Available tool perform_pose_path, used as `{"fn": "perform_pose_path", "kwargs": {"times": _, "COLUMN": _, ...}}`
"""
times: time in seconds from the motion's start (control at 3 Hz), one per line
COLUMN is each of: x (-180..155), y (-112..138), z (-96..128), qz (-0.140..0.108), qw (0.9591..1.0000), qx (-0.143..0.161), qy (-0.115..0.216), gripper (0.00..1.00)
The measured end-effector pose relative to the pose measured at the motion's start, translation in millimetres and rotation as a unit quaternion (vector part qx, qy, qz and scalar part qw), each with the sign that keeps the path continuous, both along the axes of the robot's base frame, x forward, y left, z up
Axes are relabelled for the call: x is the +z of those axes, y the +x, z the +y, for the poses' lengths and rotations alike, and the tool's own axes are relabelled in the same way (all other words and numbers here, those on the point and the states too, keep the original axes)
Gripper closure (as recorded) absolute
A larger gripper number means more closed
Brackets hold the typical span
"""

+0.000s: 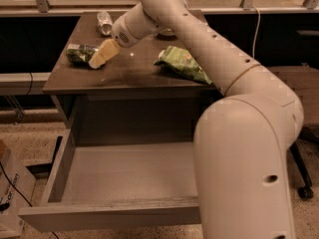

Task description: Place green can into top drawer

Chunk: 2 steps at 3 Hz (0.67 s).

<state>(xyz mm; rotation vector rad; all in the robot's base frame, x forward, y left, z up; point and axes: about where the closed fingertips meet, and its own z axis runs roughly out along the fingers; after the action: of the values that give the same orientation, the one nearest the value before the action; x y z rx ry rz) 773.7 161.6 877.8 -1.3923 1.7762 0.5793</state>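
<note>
While the green can [79,54] is lying on the desk [130,69], the hand [101,55] is hovering just beside it, apparently lining up a grasp; how far open it is cannot be told. The top drawer [109,215] is standing open below, ready to take the can.

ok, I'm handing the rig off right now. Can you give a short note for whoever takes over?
Gripper: low over the desk, tip right beside the green can. Whether it touches the can can't be told.
Green can: on the desktop near its left edge in the camera view, not lifted.
Top drawer: pulled open; its visible part holds nothing.
Also on the desk: silver can at the back, chip bag to the right.
Done: drawer open, gripper at the can.
Left: grasp, lift, carry over the drawer, release inside.
</note>
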Motion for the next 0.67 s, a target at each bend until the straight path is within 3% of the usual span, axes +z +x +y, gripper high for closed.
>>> {"fn": "perform_pose_path", "kwargs": {"times": 0.33, "x": -10, "y": 18, "z": 21, "qz": 0.0, "qw": 0.9997, "qx": 0.009, "qy": 0.022, "gripper": 0.0}}
{"fn": "perform_pose_path", "kwargs": {"times": 0.67, "x": -20, "y": 27, "z": 38, "qz": 0.002, "qw": 0.9996, "qx": 0.017, "qy": 0.024, "gripper": 0.0}}
